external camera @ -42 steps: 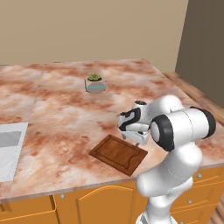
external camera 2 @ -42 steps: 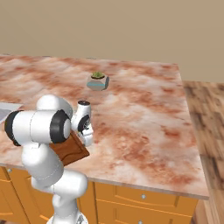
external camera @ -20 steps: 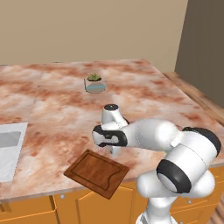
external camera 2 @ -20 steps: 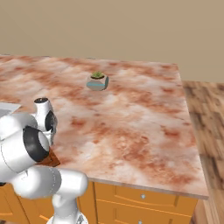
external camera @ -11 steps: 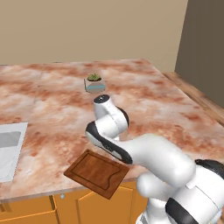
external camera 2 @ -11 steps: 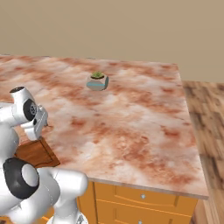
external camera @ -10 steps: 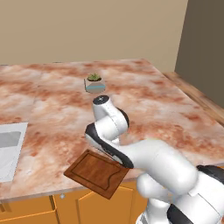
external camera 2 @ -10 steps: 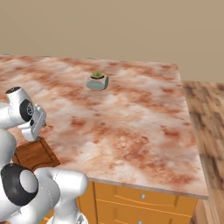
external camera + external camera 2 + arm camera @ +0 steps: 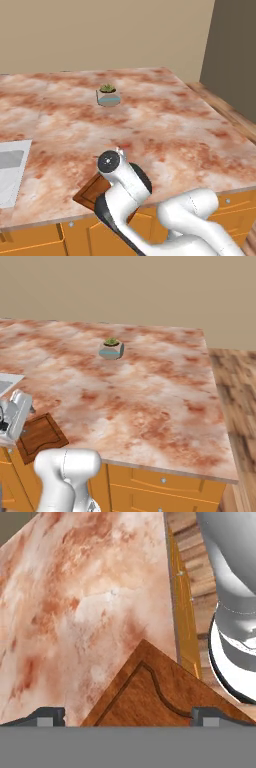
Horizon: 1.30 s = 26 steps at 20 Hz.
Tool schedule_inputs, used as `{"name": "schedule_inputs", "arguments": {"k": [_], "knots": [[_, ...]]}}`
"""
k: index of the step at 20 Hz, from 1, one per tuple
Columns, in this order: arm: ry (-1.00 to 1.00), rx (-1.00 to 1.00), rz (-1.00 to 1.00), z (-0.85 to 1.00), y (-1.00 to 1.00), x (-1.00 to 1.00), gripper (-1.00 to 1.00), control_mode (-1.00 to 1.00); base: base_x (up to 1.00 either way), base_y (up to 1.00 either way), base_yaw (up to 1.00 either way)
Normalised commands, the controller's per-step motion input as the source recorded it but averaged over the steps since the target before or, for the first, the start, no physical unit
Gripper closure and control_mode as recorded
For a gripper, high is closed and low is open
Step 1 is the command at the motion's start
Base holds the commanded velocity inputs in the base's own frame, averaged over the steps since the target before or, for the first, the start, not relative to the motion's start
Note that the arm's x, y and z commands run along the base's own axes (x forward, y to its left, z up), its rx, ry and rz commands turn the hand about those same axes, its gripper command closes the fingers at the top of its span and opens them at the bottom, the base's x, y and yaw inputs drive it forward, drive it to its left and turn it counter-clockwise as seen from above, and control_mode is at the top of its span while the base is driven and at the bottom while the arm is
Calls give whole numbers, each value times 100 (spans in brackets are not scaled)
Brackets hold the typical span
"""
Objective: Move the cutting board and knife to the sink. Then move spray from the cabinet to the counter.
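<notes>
counter (image 9: 165,130): glossy marbled stone | cutting board (image 9: 150,697): smooth grooved wood

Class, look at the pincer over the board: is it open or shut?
Open. In the hand view the pincer has its two tips spread wide on either side of the board, with nothing clamped between them.

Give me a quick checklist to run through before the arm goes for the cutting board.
1. Pincer open: ok, tips stand wide apart.
2. Cutting board between the tips: ok, its corner lies ahead.
3. Board flat on the counter: ok, near the front edge.
4. Board top bare: cannot tell, the arm covers part of it.
5. Sink reachable: cannot tell; it sits at the left edge.
6. Potted succulent out of the way: ok.
</notes>
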Motion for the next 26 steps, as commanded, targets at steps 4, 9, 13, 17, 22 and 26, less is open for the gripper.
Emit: {"name": "schedule_inputs", "arguments": {"k": [4,9,13,17,22,26], "knots": [[-35,0,-5,-30,16,-100,-100,-100,0,0,0],[-23,0,-7,-18,33,-100,-100,-100,0,0,0],[-18,0,-15,-14,26,-67,-100,-100,0,0,0],[-13,10,-31,-70,27,-56,-100,-100,0,0,0],[-25,14,-26,-80,11,-19,-100,-100,0,0,0],[-36,22,-13,-78,3,4,-100,-100,0,0,0]]}}
